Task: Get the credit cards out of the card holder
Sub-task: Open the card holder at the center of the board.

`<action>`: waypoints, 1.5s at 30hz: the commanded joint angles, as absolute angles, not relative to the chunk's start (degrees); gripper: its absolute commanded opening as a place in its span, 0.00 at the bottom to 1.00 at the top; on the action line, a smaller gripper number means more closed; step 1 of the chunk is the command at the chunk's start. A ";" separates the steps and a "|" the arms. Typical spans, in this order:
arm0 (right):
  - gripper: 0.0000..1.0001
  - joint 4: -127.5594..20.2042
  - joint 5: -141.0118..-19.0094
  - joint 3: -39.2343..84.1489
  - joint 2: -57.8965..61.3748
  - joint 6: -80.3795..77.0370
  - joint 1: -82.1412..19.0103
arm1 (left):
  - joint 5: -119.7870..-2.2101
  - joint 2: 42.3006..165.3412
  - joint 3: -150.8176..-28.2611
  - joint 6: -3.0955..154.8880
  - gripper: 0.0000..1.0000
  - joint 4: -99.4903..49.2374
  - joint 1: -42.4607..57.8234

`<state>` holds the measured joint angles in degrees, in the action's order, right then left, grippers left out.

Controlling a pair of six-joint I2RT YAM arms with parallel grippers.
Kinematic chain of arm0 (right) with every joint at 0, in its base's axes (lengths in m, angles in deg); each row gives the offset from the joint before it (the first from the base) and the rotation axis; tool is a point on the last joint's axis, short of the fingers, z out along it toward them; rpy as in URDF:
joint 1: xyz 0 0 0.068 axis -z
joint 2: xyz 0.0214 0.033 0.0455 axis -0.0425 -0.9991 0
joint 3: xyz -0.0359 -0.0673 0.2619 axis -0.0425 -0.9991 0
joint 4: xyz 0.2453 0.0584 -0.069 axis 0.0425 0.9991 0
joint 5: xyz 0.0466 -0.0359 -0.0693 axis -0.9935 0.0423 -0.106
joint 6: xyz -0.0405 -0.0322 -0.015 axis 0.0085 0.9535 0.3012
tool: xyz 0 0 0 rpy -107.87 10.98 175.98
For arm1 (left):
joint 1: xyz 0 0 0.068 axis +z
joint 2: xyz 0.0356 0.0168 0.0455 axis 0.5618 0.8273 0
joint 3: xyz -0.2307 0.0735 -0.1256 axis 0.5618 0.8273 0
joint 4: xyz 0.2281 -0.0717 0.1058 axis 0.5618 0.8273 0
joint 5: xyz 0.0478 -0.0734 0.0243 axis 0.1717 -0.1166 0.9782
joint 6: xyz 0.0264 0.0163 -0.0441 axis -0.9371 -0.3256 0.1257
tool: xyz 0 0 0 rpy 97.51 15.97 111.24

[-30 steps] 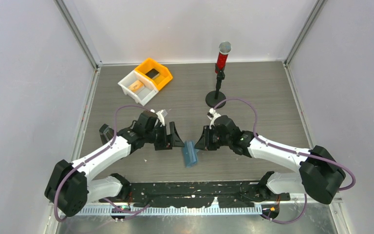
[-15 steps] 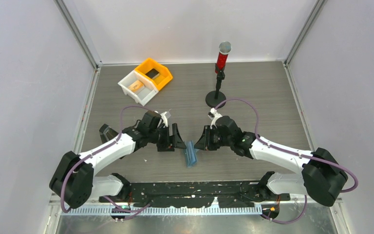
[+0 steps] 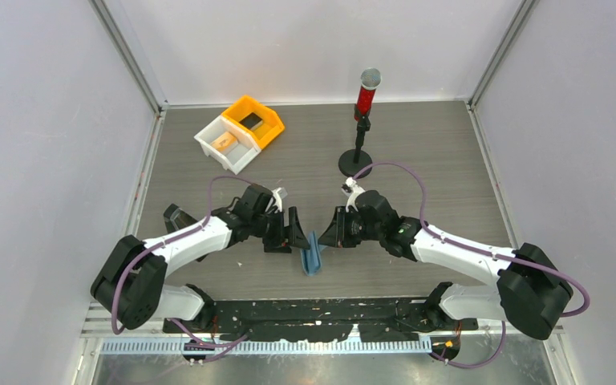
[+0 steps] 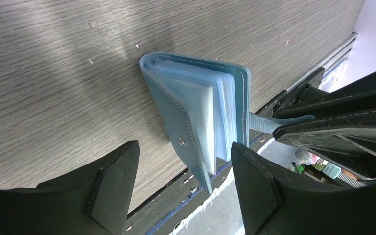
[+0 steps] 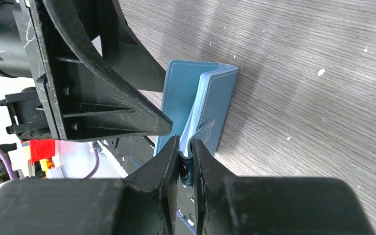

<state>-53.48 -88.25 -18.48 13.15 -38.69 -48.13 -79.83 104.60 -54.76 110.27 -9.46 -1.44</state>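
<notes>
One card holder (image 3: pixel 312 253); one dark card (image 3: pixel 250 120), one tan card (image 3: pixel 224 141), two bins (image 3: pixel 241 132).

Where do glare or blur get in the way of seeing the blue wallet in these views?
Left wrist: pale glare streaks cross the table, yet the card holder is sharp. Right wrist: the right gripper looks soft at the near edge, while the card holder stays crisp. Top external: even light, faint shadows, no blur.

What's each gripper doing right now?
Left gripper: open, holding nothing.
Right gripper: shut on the card holder.
</notes>
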 commanded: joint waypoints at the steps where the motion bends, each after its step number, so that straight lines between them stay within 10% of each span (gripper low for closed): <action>1: 0.05 -54.33 -88.89 -16.40 14.38 -39.65 -48.31 | -81.26 104.55 -57.07 109.57 0.70 -11.36 -1.67; 45: 0.05 -46.36 -83.24 -23.24 5.88 -33.47 -39.82 | -76.16 105.77 -57.25 105.19 0.59 -5.36 -1.64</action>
